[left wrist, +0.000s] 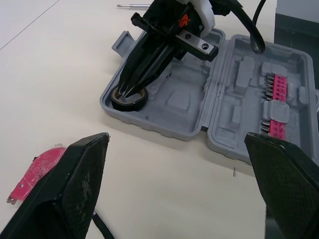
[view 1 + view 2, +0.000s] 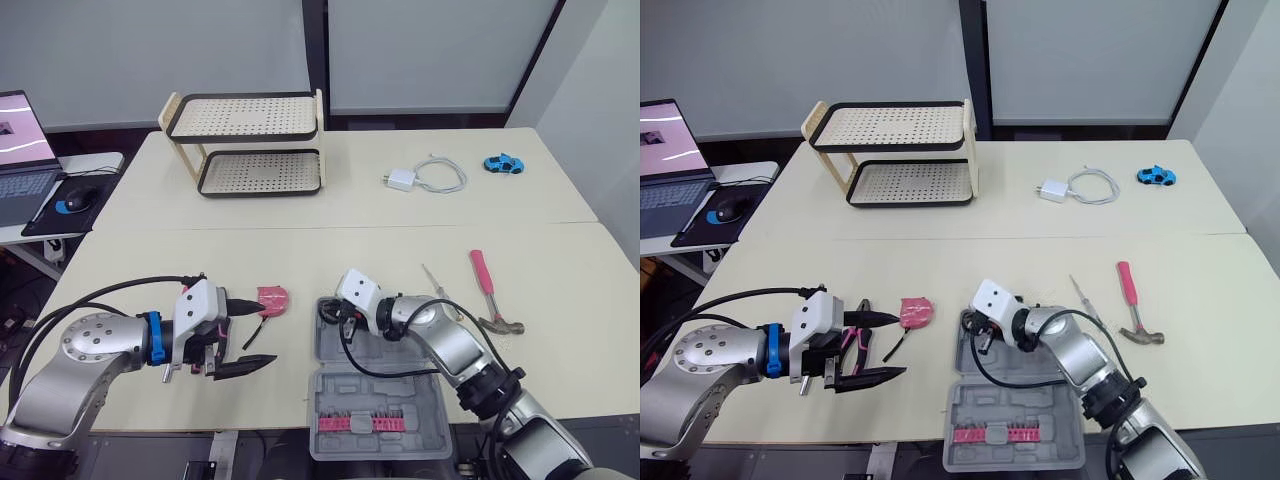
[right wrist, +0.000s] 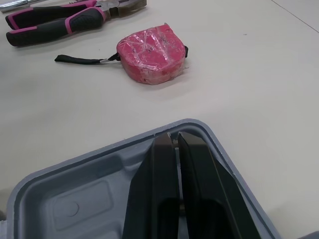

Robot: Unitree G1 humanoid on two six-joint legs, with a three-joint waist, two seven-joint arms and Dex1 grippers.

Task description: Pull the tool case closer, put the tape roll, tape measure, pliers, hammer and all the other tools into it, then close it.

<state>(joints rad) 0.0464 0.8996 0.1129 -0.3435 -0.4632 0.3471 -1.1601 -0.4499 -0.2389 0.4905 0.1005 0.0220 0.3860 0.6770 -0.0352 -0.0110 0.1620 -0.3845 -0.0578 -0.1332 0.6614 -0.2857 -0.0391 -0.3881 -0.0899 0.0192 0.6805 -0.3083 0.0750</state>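
The grey tool case [image 2: 385, 395] lies open near the table's front edge, with a pink bit strip [image 2: 360, 422] in its near half. My right gripper [image 1: 127, 92] reaches into the case's far left corner, shut on the wall of the black tape roll [image 1: 134, 101], which rests on the case floor. My left gripper [image 2: 245, 333] hovers open left of the case, over the pink-handled pliers [image 3: 55, 20]. The pink tape measure [image 2: 272, 299] lies just beyond it. The pink-handled hammer [image 2: 490, 290] and a thin screwdriver [image 2: 437, 283] lie right of the case.
A two-tier perforated rack [image 2: 250, 145] stands at the back left. A white charger with cable [image 2: 425, 177] and a blue toy car [image 2: 503, 164] sit at the back right. A laptop [image 2: 20, 150] is on a side desk to the left.
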